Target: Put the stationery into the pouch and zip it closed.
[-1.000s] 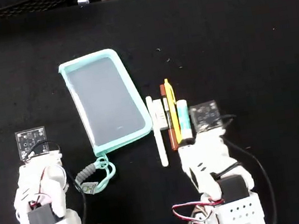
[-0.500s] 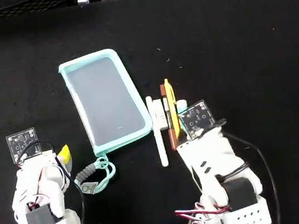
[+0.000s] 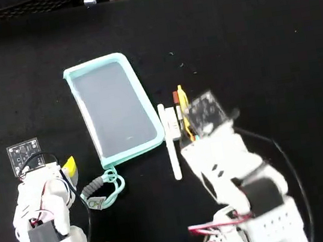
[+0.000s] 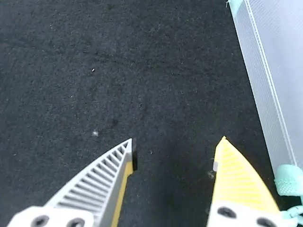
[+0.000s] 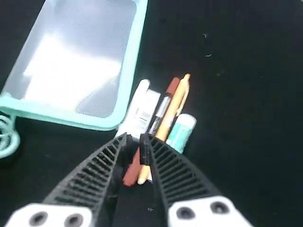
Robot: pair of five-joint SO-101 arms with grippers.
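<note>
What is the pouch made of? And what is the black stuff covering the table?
The pouch looks like soft frosted plastic, with a fine mesh weave visible in the wrist views. Its mint-green edge band is probably fabric. The table cover seems to be black cloth: matte, slightly fuzzy, with tiny bits of lint on it.

the pouch (image 3: 114,110) looks like frosted, finely ribbed plastic; the tablecloth (image 3: 259,39) is matt, fuzzy.

Black table (image 3: 271,43) carries pouch (image 3: 114,110), stationery (image 3: 172,122)
</note>
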